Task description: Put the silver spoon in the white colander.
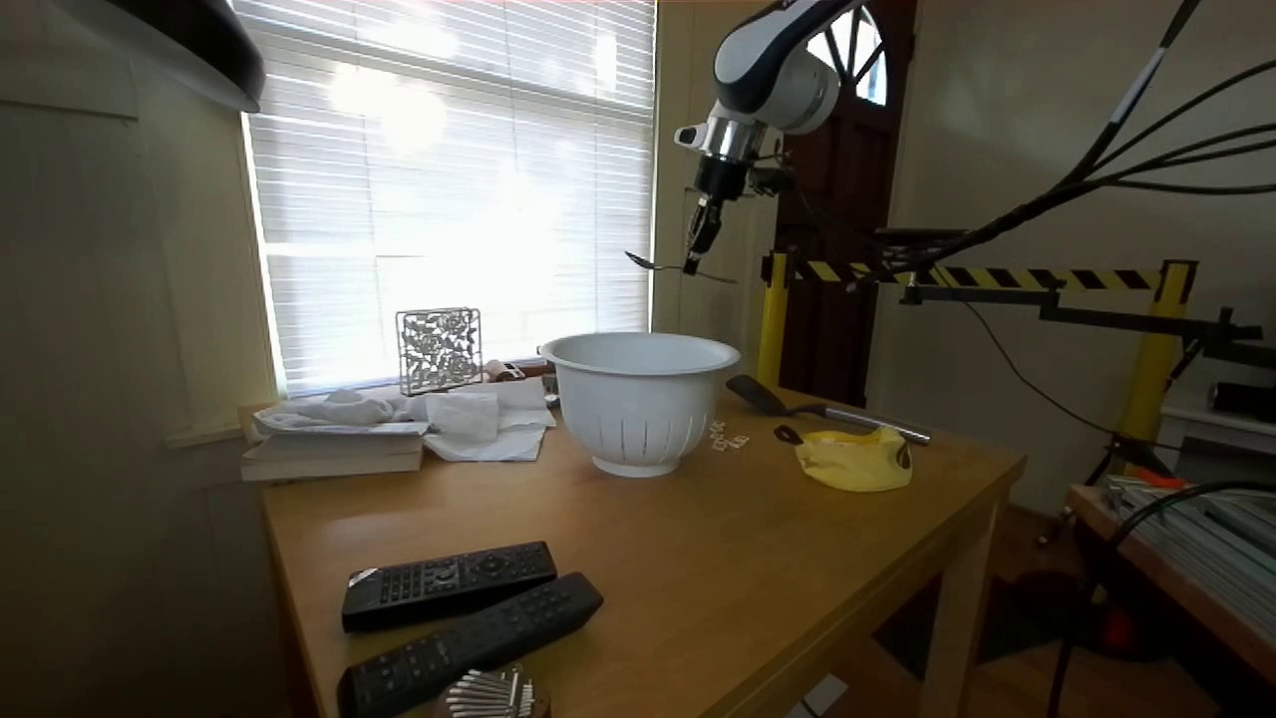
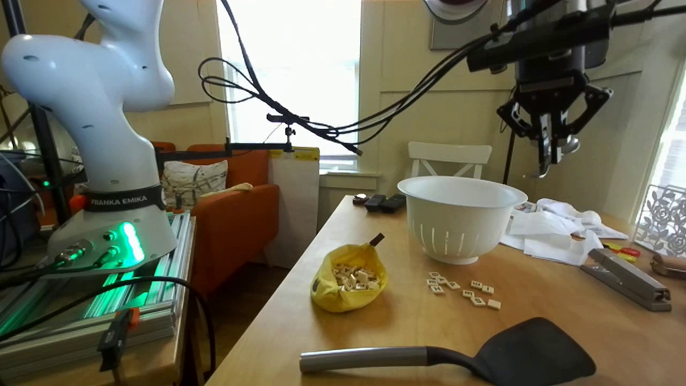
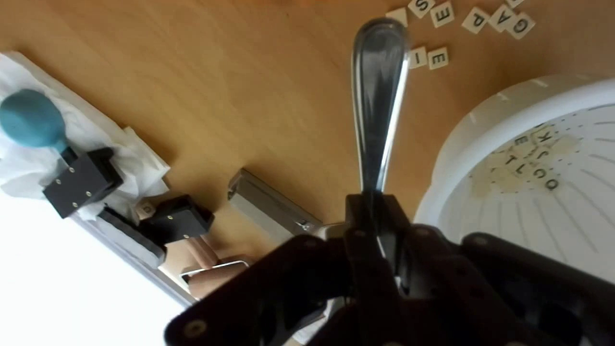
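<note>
My gripper (image 1: pixel 691 263) is shut on the silver spoon (image 1: pixel 642 262) and holds it roughly level in the air, higher than the white colander (image 1: pixel 643 409). In an exterior view my gripper (image 2: pixel 546 161) is above and to the right of the colander (image 2: pixel 461 228), with the spoon's bowl (image 2: pixel 572 145) behind the fingers. In the wrist view the spoon's handle (image 3: pixel 380 101) sticks out past the fingertips (image 3: pixel 375 209); the fingers hide its middle. The colander (image 3: pixel 463 144) is to the right there, beside the spoon, with several letter tiles (image 3: pixel 528 163) inside.
Loose letter tiles (image 2: pixel 466 292), a yellow pouch of tiles (image 2: pixel 343 300), a black spatula (image 2: pixel 530 354) and a grey stapler (image 2: pixel 629 279) lie on the table. White papers (image 1: pixel 478 419) are near the window. Two remotes (image 1: pixel 449 583) lie at one end.
</note>
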{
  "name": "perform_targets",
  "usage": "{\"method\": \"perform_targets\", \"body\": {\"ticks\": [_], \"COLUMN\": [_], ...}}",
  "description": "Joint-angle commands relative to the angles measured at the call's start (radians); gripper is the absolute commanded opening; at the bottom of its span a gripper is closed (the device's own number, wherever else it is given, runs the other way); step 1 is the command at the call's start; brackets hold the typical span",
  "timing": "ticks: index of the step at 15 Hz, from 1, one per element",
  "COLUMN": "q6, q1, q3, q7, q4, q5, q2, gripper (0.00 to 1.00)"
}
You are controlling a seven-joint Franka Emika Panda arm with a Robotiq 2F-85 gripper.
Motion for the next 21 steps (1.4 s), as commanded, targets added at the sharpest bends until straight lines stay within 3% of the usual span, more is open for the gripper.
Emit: {"method": "perform_targets", "body": {"ticks": [1, 5, 9, 14, 19, 20, 21], "q6": [-0.082, -0.107, -0.030, 0.175, 0.399, 0.323, 0.356], "q1": [0.025, 0.100, 0.205, 0.322, 0.410, 0.393, 0.403], "q3": [-0.018, -0.061, -0.114, -0.133, -0.159, -0.139, -0.143], "q7": [-0.187, -0.344, -0.439, -0.439, -0.352, -0.384, -0.366], "q4": [-0.119, -0.240, -0.385, -0.569, -0.619, -0.599, -0.606], "q5": [0.015, -0.025, -0.113, -0.288, -0.552, -0.455, -0.493], "q2": [-0.125, -0.223, -0.289, -0.329, -0.275, -0.275, -0.271], "gripper": [0.03, 0.03, 0.03, 0.03, 0.03, 0.11, 0.11]}}
